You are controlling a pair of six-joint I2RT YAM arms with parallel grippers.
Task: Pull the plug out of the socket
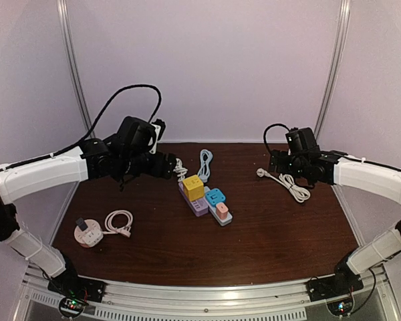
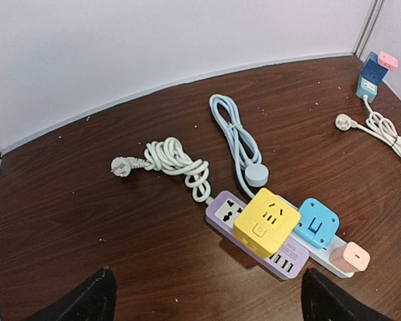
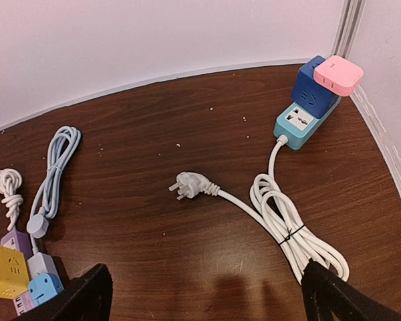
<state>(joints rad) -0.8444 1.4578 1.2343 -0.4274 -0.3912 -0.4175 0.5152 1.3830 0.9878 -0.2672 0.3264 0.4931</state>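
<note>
Yellow plug [image 2: 266,221] on purple strip [image 2: 222,215], wooden table [image 2: 87,221]

The left arm [image 1: 47,172] and right arm [image 1: 373,178] wear white shells between black joints. A black cable [image 1: 130,87] loops above the left wrist. The left claw [image 2: 210,302] and right claw [image 3: 207,301] have matte black fingers [image 2: 87,301].

Dark brown wooden table [image 1: 287,234] inside pale white walls [image 1: 240,67], slim metal posts [image 1: 75,70] at the rear corners.

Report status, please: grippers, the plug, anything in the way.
Left gripper open, right gripper open, both empty. Yellow cube plug seated on purple socket strip, untouched. Coiled white cord at strip's end, clear of the plug.
</note>
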